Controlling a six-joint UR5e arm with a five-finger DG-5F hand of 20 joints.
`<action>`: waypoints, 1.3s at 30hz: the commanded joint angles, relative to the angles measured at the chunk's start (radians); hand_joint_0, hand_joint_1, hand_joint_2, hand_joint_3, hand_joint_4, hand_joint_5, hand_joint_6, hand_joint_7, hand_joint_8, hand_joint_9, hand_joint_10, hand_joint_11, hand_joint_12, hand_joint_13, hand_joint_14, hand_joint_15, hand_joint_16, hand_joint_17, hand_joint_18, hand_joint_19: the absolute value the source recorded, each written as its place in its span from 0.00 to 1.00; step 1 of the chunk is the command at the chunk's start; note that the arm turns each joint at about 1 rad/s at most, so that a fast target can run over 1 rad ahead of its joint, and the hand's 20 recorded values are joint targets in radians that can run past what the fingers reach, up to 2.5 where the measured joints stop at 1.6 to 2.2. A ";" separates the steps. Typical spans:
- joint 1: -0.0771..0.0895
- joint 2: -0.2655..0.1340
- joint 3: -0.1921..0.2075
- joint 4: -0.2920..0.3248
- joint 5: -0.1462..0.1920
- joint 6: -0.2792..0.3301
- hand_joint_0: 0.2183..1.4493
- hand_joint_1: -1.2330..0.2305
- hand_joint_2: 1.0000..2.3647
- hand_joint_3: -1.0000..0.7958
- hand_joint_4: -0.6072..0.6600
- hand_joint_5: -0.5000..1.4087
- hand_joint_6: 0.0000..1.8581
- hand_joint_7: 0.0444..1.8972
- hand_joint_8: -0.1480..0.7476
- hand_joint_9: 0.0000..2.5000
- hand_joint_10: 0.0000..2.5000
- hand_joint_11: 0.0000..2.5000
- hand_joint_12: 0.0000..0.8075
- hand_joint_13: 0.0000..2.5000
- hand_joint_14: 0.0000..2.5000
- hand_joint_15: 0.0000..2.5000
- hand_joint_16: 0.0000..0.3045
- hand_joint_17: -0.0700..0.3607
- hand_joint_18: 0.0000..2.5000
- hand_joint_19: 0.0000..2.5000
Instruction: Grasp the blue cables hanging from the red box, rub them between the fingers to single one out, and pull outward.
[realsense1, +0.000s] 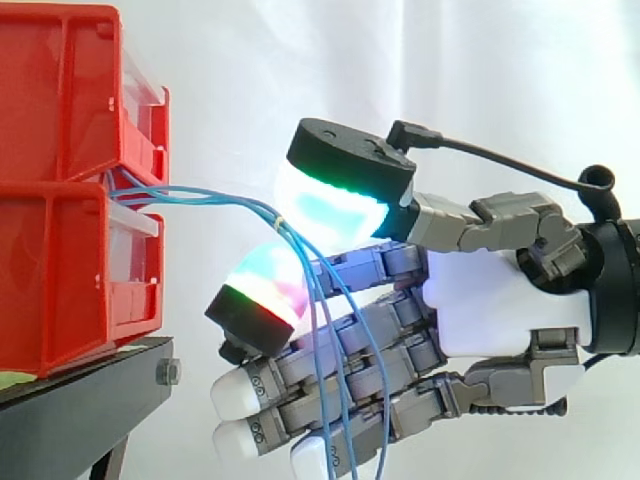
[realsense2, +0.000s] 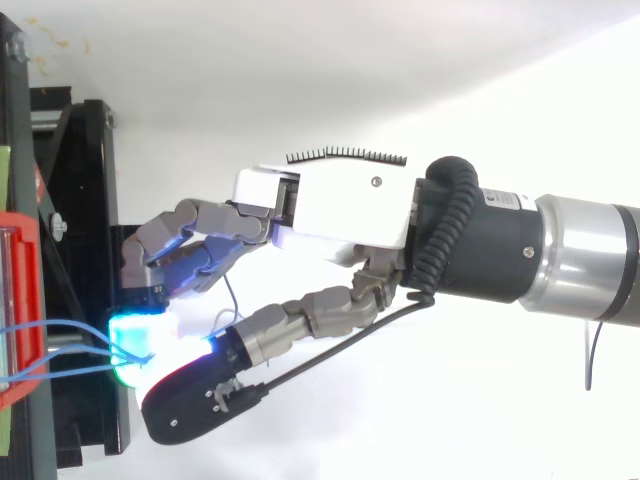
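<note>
Several thin blue cables (realsense1: 200, 197) — pinched between the hand's (realsense1: 490, 300) glowing pads (realsense1: 330, 205) — spanned open air to the red plastic box's (realsense1: 60, 270) edge.

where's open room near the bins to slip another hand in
Free: above the blue cables, between the upper red bin and the hand, against the white curtain. Narrower: under the cables, between the lower red bin and the hand's lower pad. Crowded: at the pinch, where the cables drape down across the fingers.
</note>
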 joint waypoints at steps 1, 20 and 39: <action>0.000 0.000 0.011 -0.023 0.000 0.000 0.25 0.41 0.00 0.28 0.70 0.19 0.41 0.53 0.47 0.32 0.00 0.11 0.43 0.26 0.00 0.07 0.14 0.38 0.26 0.15; -0.001 0.000 0.011 -0.040 0.000 0.000 0.36 0.26 0.01 0.42 0.62 0.17 0.44 0.47 0.44 0.29 0.00 0.11 0.40 0.25 0.00 0.07 0.13 0.37 0.26 0.14; -0.003 0.000 0.014 -0.040 0.001 0.012 0.36 0.20 0.00 0.28 0.65 0.16 0.45 0.48 0.42 0.27 0.00 0.12 0.39 0.25 0.00 0.07 0.13 0.37 0.26 0.14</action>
